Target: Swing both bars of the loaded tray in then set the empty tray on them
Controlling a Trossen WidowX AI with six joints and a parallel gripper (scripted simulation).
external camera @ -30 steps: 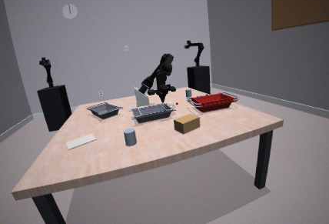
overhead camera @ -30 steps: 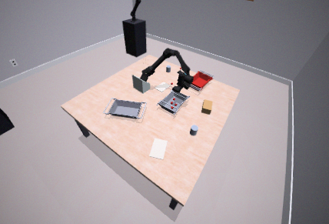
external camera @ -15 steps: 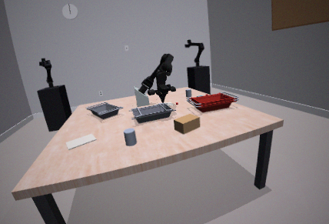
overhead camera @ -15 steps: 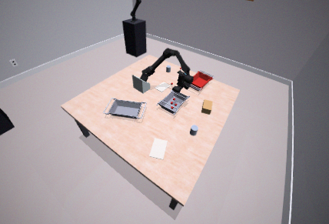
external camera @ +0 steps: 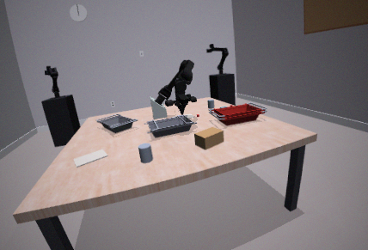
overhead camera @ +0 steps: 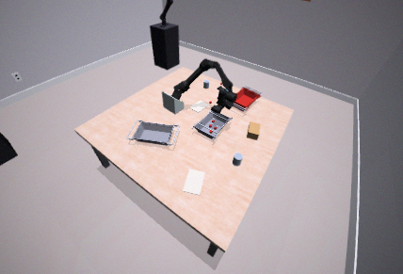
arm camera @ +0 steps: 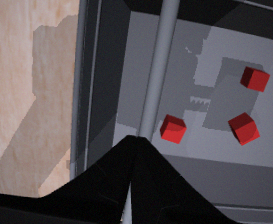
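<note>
- The loaded grey plastic tray with sloping walls (overhead camera: 203, 132) (external camera: 174, 131) (arm camera: 105, 65) stands on the table just below the claw (overhead camera: 216, 109) (external camera: 182, 112) (arm camera: 134, 144), upright, with small blocks inside.
- One smooth, round grey bar (arm camera: 159, 65) lies across this tray and runs away from under the fingertips; I judge that its swing inward is done, or nearly.
- For the second bar, I cannot tell surely if it is in its place.
- The claw is clenched, its two black tapered fingers brought together, and I see nothing held in it; probably it is pushing or checking the bar.
- The empty grey tray with thin wire-like bars (overhead camera: 155, 134) (external camera: 116, 124) waits on the table, well apart from the claw. Its lifting, its level placing on both bars and the release are all left to do.
- Beyond the fingertips, a red cube with flat faces (arm camera: 173, 129) rests on the matte tray floor.
- The pale table (overhead camera: 141, 159) (external camera: 116, 175) (arm camera: 17, 75) has a fine wood grain.
- Also near the claw stands a glossy-looking red tray (overhead camera: 247, 98) (external camera: 239, 114), which seems not needed here.
</note>
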